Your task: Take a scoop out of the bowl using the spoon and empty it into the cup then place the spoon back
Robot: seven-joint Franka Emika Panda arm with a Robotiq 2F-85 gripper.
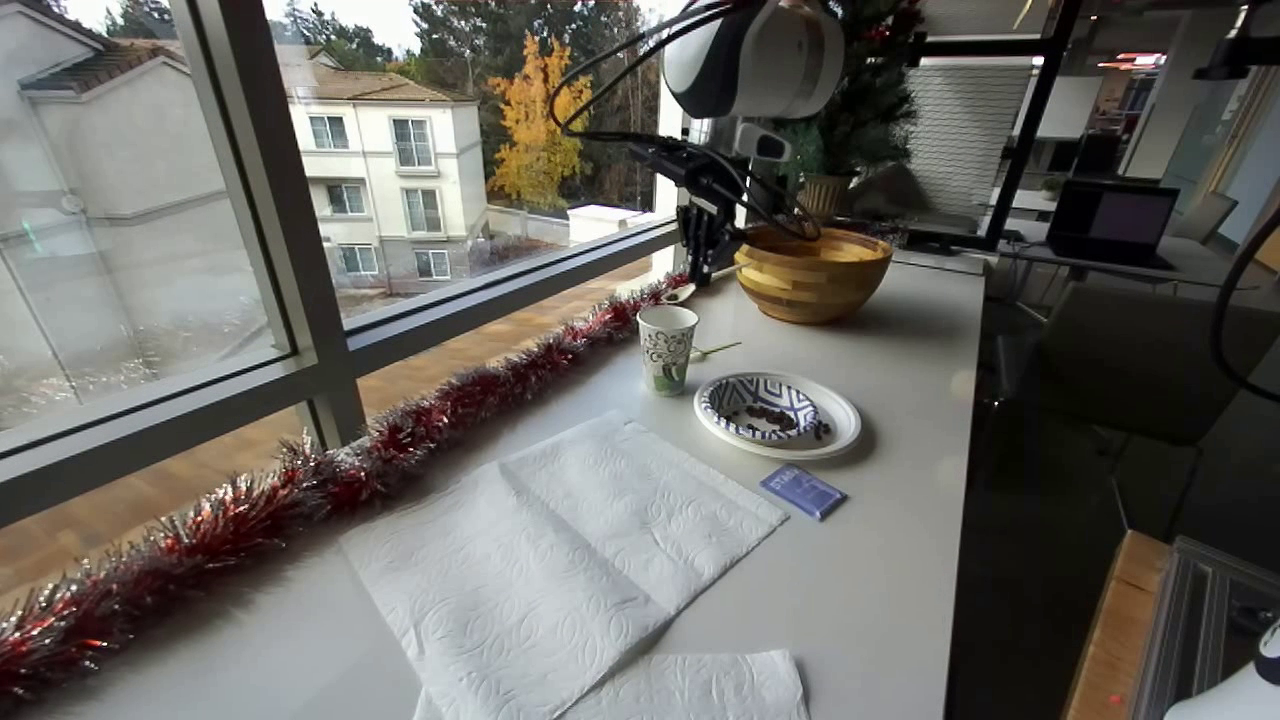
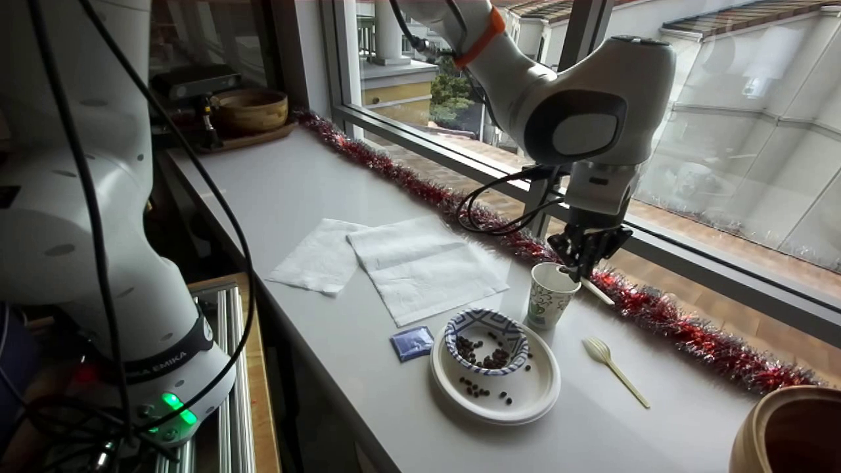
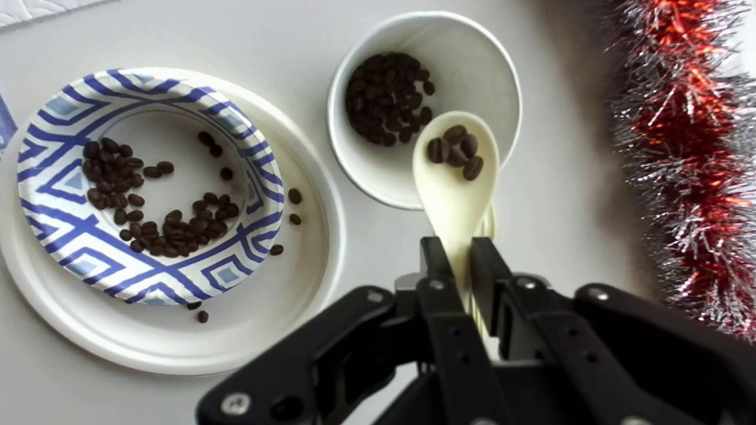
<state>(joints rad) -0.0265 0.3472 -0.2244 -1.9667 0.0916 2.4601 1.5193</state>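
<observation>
The bowl [image 3: 65, 227], white with a blue pattern, holds dark beans and sits on a white plate [image 3: 307, 289]. It shows in both exterior views [image 1: 778, 392] [image 2: 458, 328]. The white cup [image 3: 478, 71] with a printed pattern [image 2: 540, 307] [image 1: 665, 350] stands beside the plate with beans in its bottom. My gripper [image 3: 460, 254] is shut on the pale cream spoon [image 3: 453, 195], its tip end carrying several beans. In the wrist view the spoon overlaps the cup's opening; its height above the rim is unclear. The gripper [image 2: 578, 270] is close by the cup's rim in an exterior view.
A pale yellow fork [image 2: 614, 369] lies on the table near the cup. A golden-brown wooden bowl [image 1: 812, 285] stands beyond. Red-silver tinsel [image 2: 696, 338] runs along the window. A blue packet [image 2: 412, 343] and paper towels [image 2: 427, 263] lie near the plate. Loose beans are on the plate.
</observation>
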